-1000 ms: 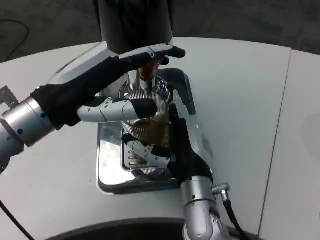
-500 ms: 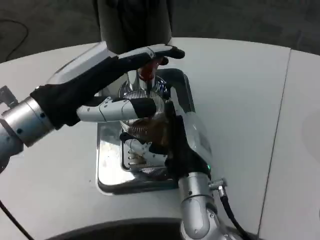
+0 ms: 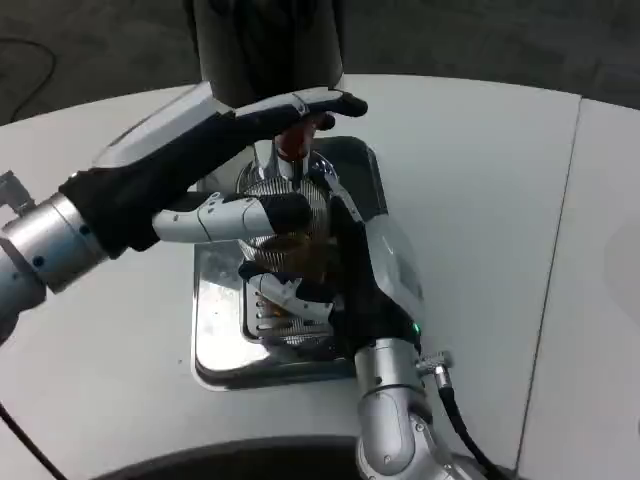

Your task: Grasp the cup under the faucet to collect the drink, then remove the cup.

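**Cup under the faucet, both hands at the dispenser**

Here's the white table [image 3: 500, 200], wide and round-edged, and at its far side the dark body of the drink dispenser [image 3: 265, 45] stands tall. Below it sits the shiny metal drip tray [image 3: 215, 330], with a slotted grate at its centre.

The left hand [image 3: 215, 150] reaches in from the left, its upper fingers stretched flat over the top of the faucet [image 3: 290, 150], touching the red-brown tap handle there. Whether it is pressing down, I cannot tell. A lower finger of that same hand lies across the near side of the cup, so this hand grips nothing that I can make out; its fingers are apart.

The right hand [image 3: 360, 280] comes up from the bottom edge, white back to the camera, and it's wrapped around the cup [image 3: 295, 235] from the right, fingers curling under it on the near side. The clear ribbed cup sits directly beneath the faucet, over the grate, with brown drink [image 3: 305, 255] showing in its lower part.

No readable writing or brand marks anywhere; a small green light glows at the right wrist.
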Available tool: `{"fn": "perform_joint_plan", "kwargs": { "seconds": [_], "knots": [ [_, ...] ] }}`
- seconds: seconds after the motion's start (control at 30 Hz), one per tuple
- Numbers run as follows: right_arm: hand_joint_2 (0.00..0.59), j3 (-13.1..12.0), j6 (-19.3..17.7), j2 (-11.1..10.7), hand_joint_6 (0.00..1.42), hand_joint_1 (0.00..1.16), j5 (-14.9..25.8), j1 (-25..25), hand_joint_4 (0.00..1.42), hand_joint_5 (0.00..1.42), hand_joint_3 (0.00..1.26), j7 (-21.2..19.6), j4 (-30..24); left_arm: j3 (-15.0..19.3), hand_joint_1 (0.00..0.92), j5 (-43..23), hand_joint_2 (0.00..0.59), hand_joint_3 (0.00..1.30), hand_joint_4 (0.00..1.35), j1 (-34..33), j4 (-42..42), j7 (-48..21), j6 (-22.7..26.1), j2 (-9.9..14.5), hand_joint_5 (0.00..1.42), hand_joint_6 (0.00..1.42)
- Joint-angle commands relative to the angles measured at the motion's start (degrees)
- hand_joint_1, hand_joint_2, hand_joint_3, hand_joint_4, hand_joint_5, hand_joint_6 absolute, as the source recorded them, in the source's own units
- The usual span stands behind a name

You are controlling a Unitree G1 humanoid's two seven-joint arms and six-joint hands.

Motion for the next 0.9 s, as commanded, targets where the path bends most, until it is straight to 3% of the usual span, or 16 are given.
{"fn": "perform_joint_plan", "kwargs": {
  "seconds": [0.03,0.43,0.63,0.9],
  "knots": [
    [0.178,0.78,0.22,8.68,0.39,0.85,-0.81,-0.53,0.45,0.48,0.28,-1.81,-0.92,-0.83,0.000,1.99,0.053,0.20,0.10,2.18,0.48,-1.37,1.52,1.12,0.16,0.09],
    [0.177,2.00,-1.61,8.44,0.59,0.90,-1.79,0.10,0.62,0.69,0.55,-4.92,-0.72,0.16,0.000,-0.96,0.057,0.20,0.08,2.84,0.67,-2.02,3.56,1.09,0.15,0.09],
    [0.173,2.20,-2.04,8.25,0.78,0.94,-2.06,-0.06,0.71,0.83,0.65,-5.95,-1.05,0.42,0.000,-2.04,0.057,0.19,0.04,2.62,0.49,-2.18,4.35,0.99,0.14,0.11],
    [0.146,2.59,-2.11,7.59,0.90,0.95,-2.44,0.25,0.76,0.92,0.72,-6.28,-1.98,2.34,0.000,-9.04,0.066,0.17,0.00,2.98,0.78,-3.83,9.21,-1.74,0.08,0.07]
  ]
}}
